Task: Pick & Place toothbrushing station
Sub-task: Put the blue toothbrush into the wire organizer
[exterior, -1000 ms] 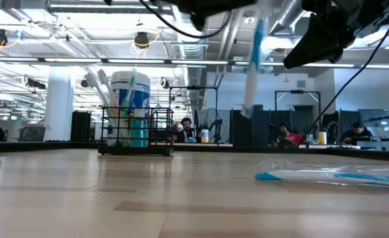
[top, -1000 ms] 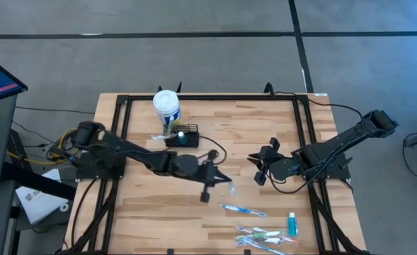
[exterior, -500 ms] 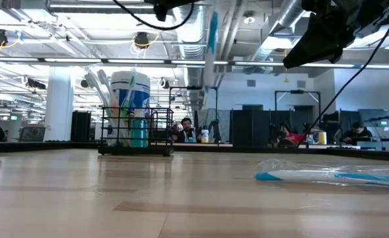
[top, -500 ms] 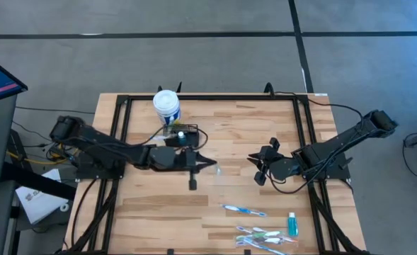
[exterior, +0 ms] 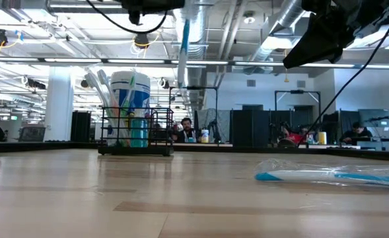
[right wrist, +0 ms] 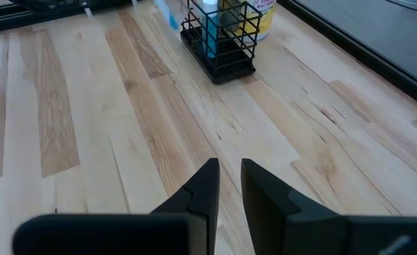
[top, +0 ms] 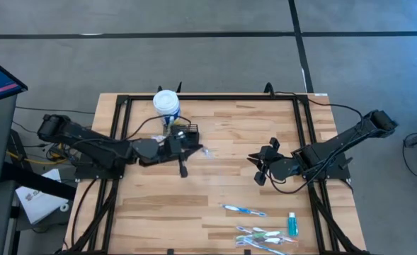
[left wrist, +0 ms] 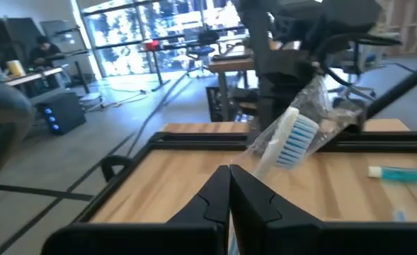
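Note:
The toothbrushing station is a black wire caddy [top: 182,134] at the table's far left, next to a white blue-labelled tub [top: 166,104]. Both also show in the low view, the caddy [exterior: 136,132] in front of the tub [exterior: 129,92]. The caddy holds several brushes and a blue tube. My left gripper [top: 196,149] is just right of the caddy, shut on a blue-and-white toothbrush [left wrist: 293,138] in a clear wrapper. My right gripper [top: 258,168] waits at mid-right, open by a narrow gap [right wrist: 229,177] and empty. My left gripper pinches the wrapped toothbrush by its handle [left wrist: 259,164] between its two fingers. The bristle head [left wrist: 298,136] sticks out beyond the fingertips. In the low view the toothbrush [exterior: 183,39] hangs about upright, lifted well clear of the table and higher than the caddy.
Several wrapped toothbrushes [top: 243,210] [top: 265,236] and a small blue tube [top: 292,224] lie near the table's front right. One wrapped brush [exterior: 326,175] shows in the low view. A black frame [top: 304,127] runs around the table.
My left gripper has drawn back toward the table's far left, from the table's middle to just beside the caddy. It stays shut on the toothbrush, which stays hanging clear of the table. My right arm has kept still.

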`<control>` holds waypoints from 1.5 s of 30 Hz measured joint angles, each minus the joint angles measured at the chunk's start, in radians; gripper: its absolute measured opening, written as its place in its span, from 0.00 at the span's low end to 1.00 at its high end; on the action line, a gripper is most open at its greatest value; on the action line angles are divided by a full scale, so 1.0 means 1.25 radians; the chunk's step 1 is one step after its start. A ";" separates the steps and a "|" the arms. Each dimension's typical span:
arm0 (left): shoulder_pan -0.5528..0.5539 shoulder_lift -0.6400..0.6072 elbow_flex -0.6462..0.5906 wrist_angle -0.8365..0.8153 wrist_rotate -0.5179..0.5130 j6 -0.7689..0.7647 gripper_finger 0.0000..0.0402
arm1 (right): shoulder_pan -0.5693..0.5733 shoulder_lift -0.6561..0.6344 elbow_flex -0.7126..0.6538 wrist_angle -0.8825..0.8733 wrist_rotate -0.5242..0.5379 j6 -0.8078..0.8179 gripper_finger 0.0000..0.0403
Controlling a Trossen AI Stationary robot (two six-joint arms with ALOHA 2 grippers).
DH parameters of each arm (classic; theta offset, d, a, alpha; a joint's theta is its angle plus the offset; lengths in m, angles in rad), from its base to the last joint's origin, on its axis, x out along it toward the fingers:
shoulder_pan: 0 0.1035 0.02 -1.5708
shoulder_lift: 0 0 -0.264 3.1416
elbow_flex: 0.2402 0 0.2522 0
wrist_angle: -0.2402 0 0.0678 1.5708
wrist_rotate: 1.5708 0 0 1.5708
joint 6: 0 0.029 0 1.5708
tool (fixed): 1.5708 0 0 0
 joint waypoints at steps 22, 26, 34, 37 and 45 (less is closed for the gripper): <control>0.018 -0.261 -0.173 0.032 -0.124 -0.013 0.00 | 0.000 0.000 0.000 0.000 0.001 0.000 0.13; 0.018 -0.291 -0.192 0.033 -0.148 -0.013 0.00 | 0.000 0.000 0.000 0.000 0.001 0.000 0.13; 0.021 -0.343 -0.238 0.038 -0.203 -0.010 0.00 | 0.000 0.000 0.000 0.000 0.001 0.000 0.13; 0.035 -0.361 -0.255 0.046 -0.205 -0.011 0.00 | 0.000 0.000 0.000 0.000 0.002 0.000 0.13; 0.079 -0.394 -0.301 0.069 -0.205 -0.033 0.00 | 0.000 0.000 0.000 0.000 0.003 0.000 0.13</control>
